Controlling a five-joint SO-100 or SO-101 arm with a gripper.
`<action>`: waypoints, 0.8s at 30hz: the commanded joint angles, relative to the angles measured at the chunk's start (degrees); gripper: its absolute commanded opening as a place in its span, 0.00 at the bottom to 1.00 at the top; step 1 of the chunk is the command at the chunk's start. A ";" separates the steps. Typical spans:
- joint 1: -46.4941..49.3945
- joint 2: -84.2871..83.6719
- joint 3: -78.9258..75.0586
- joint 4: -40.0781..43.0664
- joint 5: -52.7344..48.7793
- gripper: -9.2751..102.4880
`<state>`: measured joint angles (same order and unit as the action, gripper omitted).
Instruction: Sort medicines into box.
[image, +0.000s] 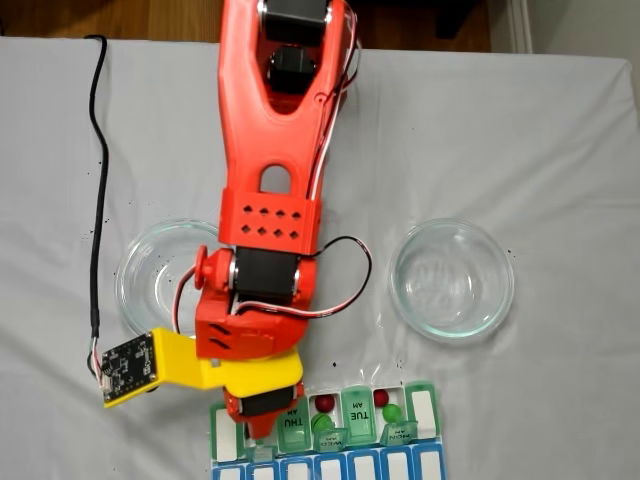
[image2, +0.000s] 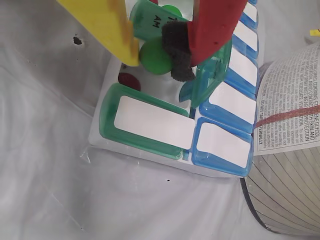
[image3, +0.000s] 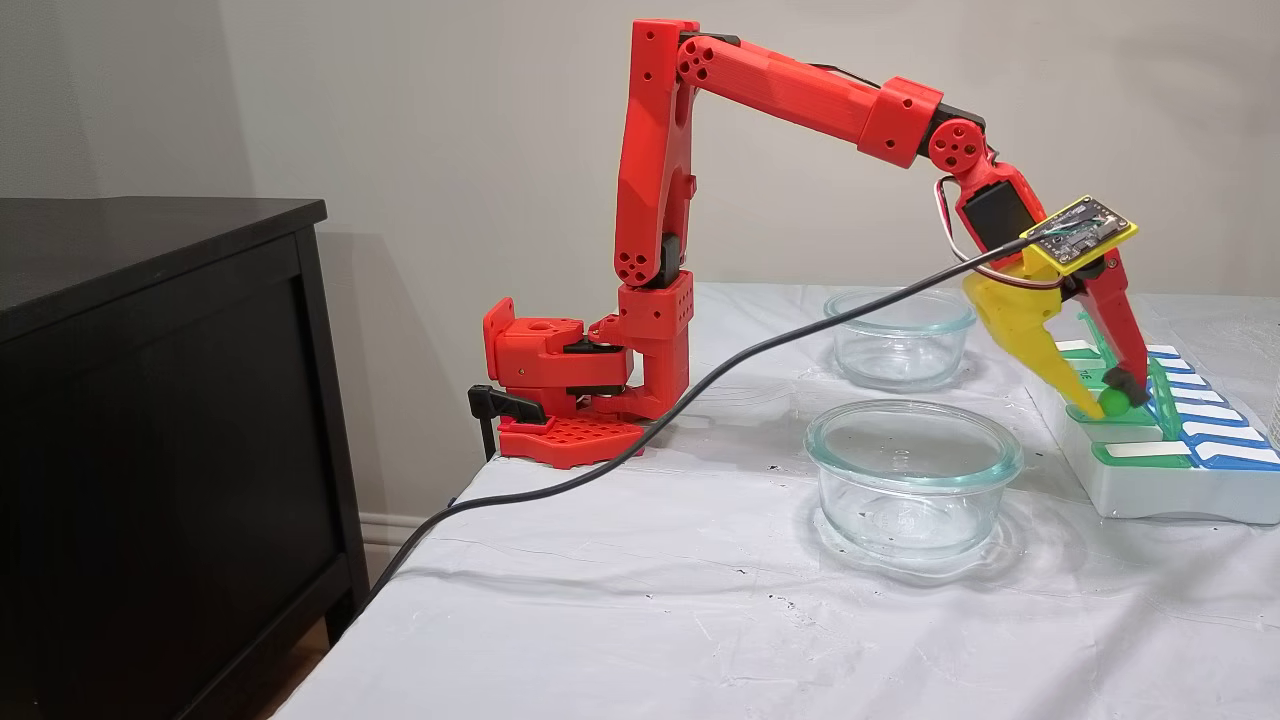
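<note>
My gripper (image3: 1113, 398) (image2: 157, 59) is shut on a bright green pill (image2: 152, 57) (image3: 1115, 402), pinched between the yellow finger and the black-padded red finger. It hangs just above an open compartment near one end of the box (image3: 1160, 490) (image2: 150, 120). A dark red pill (image2: 129, 80) lies in that open compartment below. In a fixed view from above, the arm covers the held pill. The box (image: 425, 412) there holds two red pills (image: 325, 403) (image: 381, 398) and two green pills (image: 322, 423) (image: 391, 412) in open compartments. Some green lids stand up, and the blue lids are closed.
Two clear glass dishes (image: 165, 275) (image: 452, 280) stand behind the box on the white cloth. A black cable (image: 95, 200) runs along the left side. A cylinder with a printed label (image2: 287, 125) stands right beside the box. A black cabinet (image3: 150, 400) is beyond the table edge.
</note>
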<state>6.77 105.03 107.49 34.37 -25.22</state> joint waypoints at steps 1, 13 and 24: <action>-1.49 2.99 -5.36 0.09 -1.41 0.08; -2.72 -1.49 -5.62 -5.54 -2.81 0.08; -1.58 -3.16 -2.81 -14.50 -6.94 0.20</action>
<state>4.92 98.88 106.70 22.50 -29.88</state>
